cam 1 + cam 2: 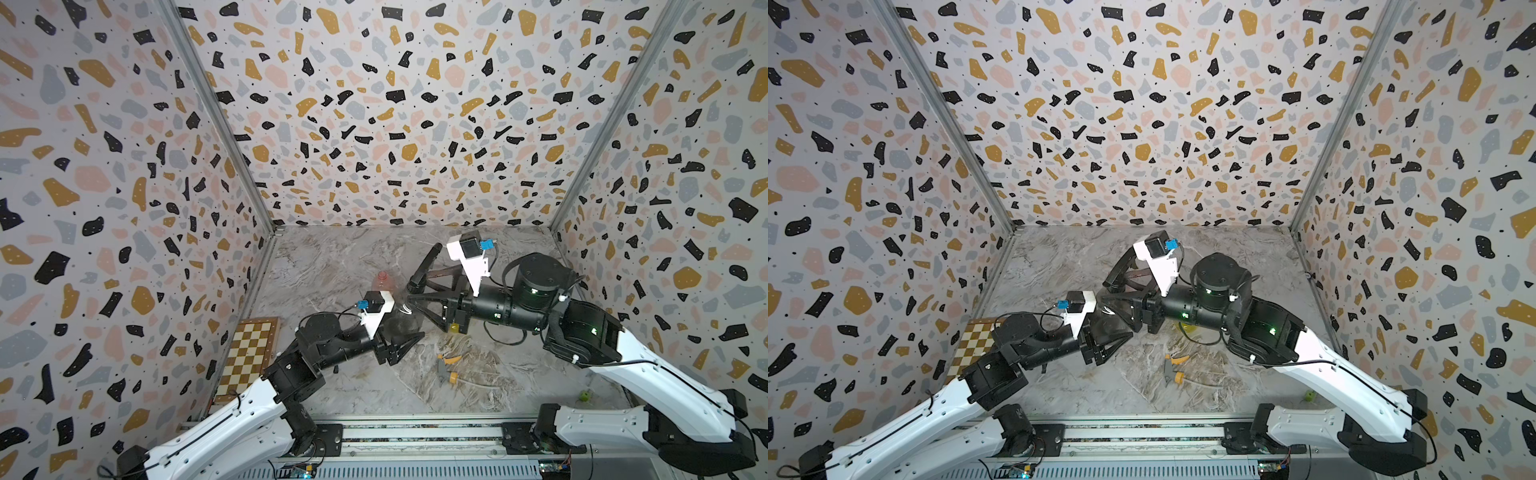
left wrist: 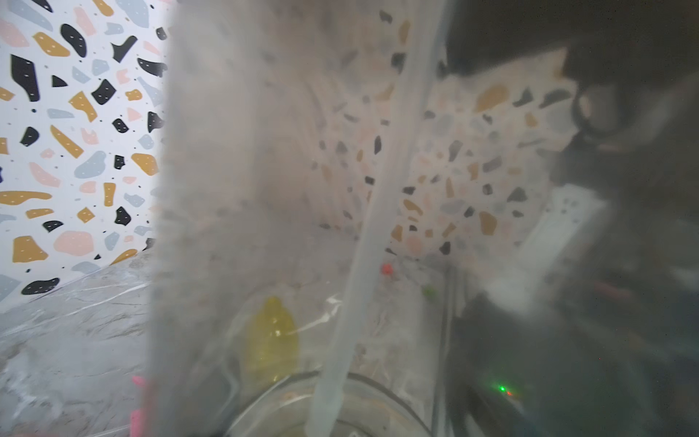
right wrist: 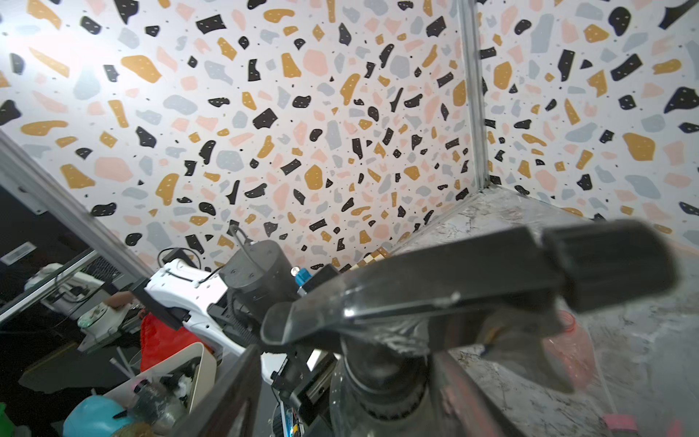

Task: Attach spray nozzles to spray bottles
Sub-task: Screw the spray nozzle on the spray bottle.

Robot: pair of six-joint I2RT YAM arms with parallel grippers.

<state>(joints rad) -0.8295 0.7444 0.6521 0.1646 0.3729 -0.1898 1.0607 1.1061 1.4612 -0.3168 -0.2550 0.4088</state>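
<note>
While my L gripper (image 1: 402, 338) clamps the smoky grey bottle (image 1: 401, 322) near mid-table, my R gripper (image 3: 348, 350) straddles the collar of the black nozzle (image 3: 435, 287) w/ jaws apart (a gap shows beside the collar, so no grip). That nozzle sits on the grey bottle's neck, its dip tube (image 2: 386, 170) running down inside; screwed tight or not, I can't tell. Just behind, the pink bottle (image 1: 382, 282) stands w/ bare neck. A bit of the yellow bottle (image 1: 455, 328) shows beneath my R arm (image 1: 511, 309). On the marble table (image 1: 332, 266), nearer the front, the grey nozzle (image 1: 444, 369) w/ orange collar lies apart from every bottle.
</note>
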